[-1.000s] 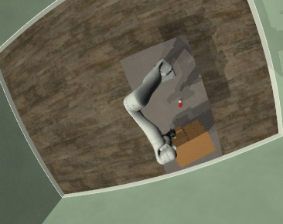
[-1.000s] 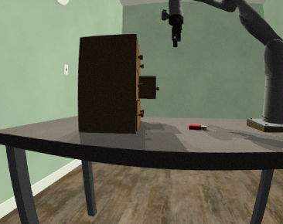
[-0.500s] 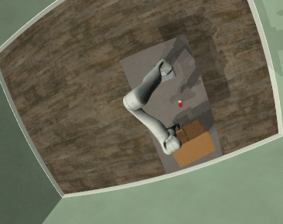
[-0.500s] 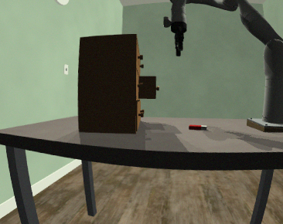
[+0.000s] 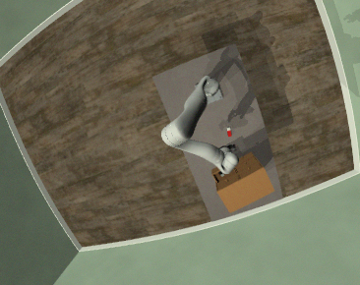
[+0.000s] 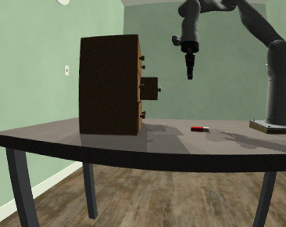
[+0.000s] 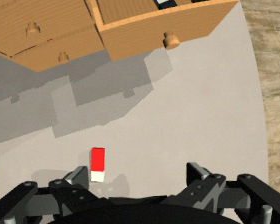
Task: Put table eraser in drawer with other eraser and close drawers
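A red eraser with a white end [image 5: 229,132] [image 6: 199,129] [image 7: 97,164] lies flat on the table. The brown chest [image 5: 246,191] [image 6: 109,84] [image 7: 56,16] stands upright. One middle-height drawer [image 6: 149,88] [image 7: 141,41] is pulled partly out and looks level. A dark piece with a pale end [image 7: 165,4], apparently the other eraser, shows inside it, cut off by the top edge of the wrist view. My gripper [image 6: 190,77] [image 7: 137,176] is open and empty. It points down in front of the chest, high above the table, with the red eraser below and toward its left finger in the wrist view.
The other drawers look closed; their knobs [image 6: 142,58] [image 7: 33,29] stick out of the chest's front. The open drawer's knob [image 6: 159,89] [image 7: 171,40] sticks out farther. The robot's base [image 6: 270,126] is on the table [image 6: 51,135] [image 7: 206,100], on the eraser's far side from the chest.
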`<state>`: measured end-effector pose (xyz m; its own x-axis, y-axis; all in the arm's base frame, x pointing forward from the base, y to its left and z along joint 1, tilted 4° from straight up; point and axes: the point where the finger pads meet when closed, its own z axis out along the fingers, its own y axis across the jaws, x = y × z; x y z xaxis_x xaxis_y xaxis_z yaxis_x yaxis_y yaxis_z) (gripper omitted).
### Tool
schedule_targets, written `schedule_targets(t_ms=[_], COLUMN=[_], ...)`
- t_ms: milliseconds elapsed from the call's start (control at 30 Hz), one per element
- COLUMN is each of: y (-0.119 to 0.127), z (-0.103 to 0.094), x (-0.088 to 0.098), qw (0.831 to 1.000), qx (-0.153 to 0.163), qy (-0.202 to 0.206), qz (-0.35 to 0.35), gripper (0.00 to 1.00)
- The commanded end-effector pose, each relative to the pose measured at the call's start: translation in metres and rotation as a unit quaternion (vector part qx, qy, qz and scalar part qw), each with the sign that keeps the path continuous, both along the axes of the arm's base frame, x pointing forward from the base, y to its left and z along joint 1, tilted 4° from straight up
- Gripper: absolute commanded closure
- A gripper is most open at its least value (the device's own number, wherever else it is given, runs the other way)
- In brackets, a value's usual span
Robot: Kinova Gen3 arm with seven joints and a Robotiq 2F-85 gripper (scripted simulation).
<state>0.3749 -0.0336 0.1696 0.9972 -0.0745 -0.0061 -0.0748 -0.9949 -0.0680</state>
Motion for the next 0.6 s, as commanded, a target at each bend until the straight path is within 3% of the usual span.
schedule_targets(t_ms=[0, 367, 567], y=[0.029, 0.068, 0.083], z=[-0.028, -0.081, -0.1], x=[-0.013, -0.029, -0.035], qw=[1.0, 1.0, 0.999], qx=[-0.001, -0.002, -0.002], qy=[0.011, 0.013, 0.014], qz=[0.013, -0.019, -0.03], gripper=[0.0, 0.0, 0.0])
